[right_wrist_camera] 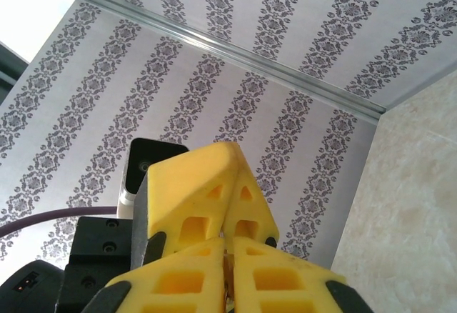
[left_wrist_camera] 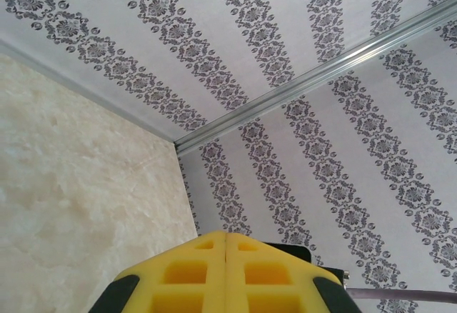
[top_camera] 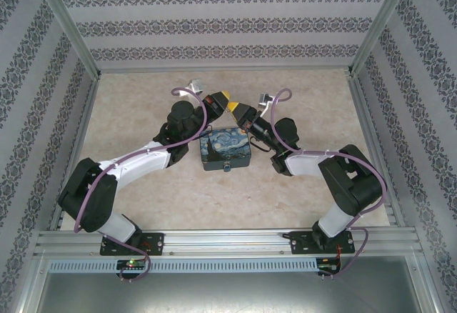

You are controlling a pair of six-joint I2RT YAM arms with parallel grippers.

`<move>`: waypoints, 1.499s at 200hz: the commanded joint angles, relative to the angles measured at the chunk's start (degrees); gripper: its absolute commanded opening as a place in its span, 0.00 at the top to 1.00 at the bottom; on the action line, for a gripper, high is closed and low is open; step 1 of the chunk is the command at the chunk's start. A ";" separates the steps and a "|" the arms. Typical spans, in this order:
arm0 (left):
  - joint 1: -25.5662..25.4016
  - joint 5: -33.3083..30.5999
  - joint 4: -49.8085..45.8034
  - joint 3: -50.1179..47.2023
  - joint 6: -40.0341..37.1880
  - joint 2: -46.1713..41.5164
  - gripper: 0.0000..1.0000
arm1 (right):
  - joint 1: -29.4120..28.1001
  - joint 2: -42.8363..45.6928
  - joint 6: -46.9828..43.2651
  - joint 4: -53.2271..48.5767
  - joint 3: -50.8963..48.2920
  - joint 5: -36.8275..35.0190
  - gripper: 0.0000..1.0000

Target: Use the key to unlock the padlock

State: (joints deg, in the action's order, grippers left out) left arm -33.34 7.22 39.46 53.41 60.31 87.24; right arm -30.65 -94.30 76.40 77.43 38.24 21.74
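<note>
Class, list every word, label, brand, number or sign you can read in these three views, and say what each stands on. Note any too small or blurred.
Nothing legible here.
On the painted box: a swirling night-sky picture, no writing that can be read.
On the wallpaper: ornamental pattern, no letters.
On the small boards at the arm bases: any marking is too small to read.

box (top_camera: 226, 150) at table (top_camera: 136, 106) centre
</note>
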 commanded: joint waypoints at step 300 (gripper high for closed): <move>0.63 -1.30 2.52 -2.37 1.82 -2.23 0.87 | -1.07 -2.11 1.12 1.93 -0.86 -1.63 1.00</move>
State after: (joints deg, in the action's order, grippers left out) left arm -33.26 5.91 39.57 51.99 61.12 87.26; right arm -31.75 -95.70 77.71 77.41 38.04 21.45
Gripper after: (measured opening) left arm 0.056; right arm 0.065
